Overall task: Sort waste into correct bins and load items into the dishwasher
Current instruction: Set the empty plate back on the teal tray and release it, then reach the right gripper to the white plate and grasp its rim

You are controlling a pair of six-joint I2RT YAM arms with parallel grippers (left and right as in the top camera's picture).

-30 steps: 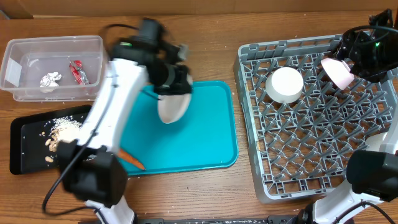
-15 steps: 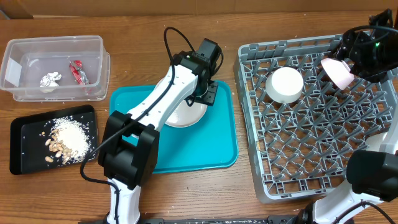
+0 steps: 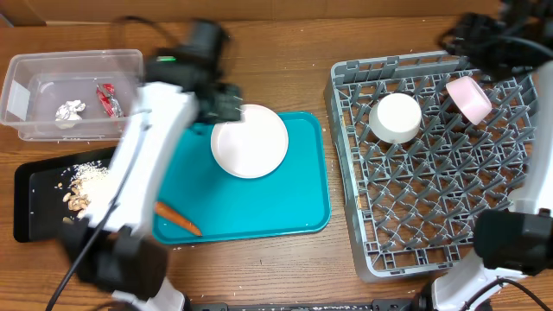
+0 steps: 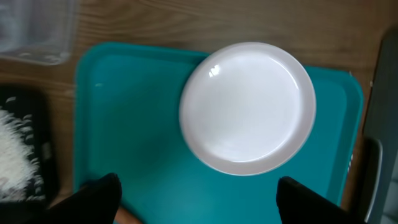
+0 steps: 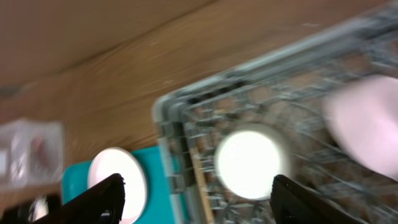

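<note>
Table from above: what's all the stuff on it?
clear tub: 1, see-through, top left
red wrapper: 1, red, in tub
silvery wrapper: 1, silver-white, in tub
black tray: 1, black, left
rice: pile, white, black tray
nut shells: few, beige, black tray
teal tray: 1, teal, middle
plate: 1, white, teal tray
carrot: 1, orange, teal tray edge
dish rack: 1, grey, right
bowl: 1, white, in rack
cup: 1, pinkish, in rack
left fingers: 2, black, open
right fingers: 2, black, open

Round white plate [image 4: 247,107] on teal tray [image 4: 130,124]

teal tray [image 3: 276,203] near-right — open | rack [image 3: 432,216] far rows — 1 bowl [image 3: 396,117], 1 cup [image 3: 468,98] block
</note>
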